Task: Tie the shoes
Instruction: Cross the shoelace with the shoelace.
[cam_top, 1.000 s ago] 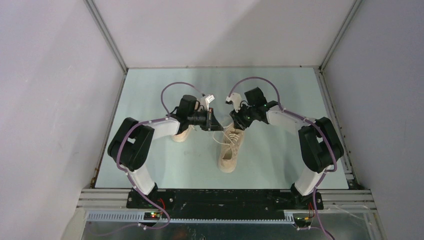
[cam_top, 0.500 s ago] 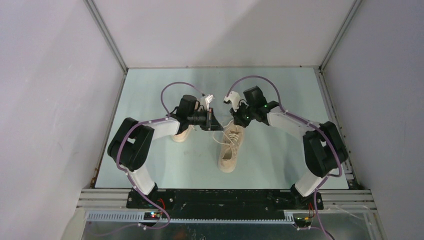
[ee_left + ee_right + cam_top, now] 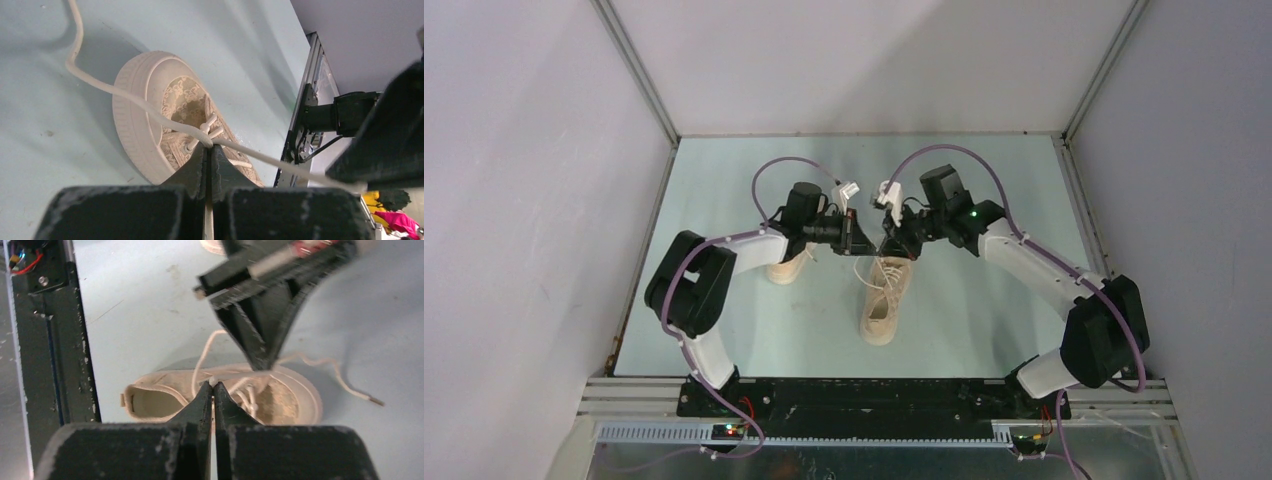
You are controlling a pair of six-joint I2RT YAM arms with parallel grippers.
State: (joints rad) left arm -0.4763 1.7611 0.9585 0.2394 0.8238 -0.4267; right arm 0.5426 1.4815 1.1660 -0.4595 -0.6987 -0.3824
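Note:
One cream shoe [image 3: 879, 305] lies in the middle of the pale table, toe away from the arms' bases. My two grippers meet just above its laces. The left gripper [image 3: 861, 240] is shut on an off-white lace [image 3: 100, 85], which passes over the toe cap [image 3: 135, 115] and on to the tips [image 3: 209, 146]. The right gripper [image 3: 886, 243] is shut on a lace strand at its tips [image 3: 213, 384], above the shoe's tongue [image 3: 225, 400]. The second shoe [image 3: 786, 268] lies partly under the left arm.
A loose lace end [image 3: 350, 387] trails on the table beyond the toe. The black base rail [image 3: 40, 340] runs along the near edge. Grey enclosure walls [image 3: 544, 200] stand on both sides and at the back.
The right gripper has shut on a lace strand. Its arm has stretched out and its elbow has swung towards the near right. The left gripper stays shut and has shifted slightly right.

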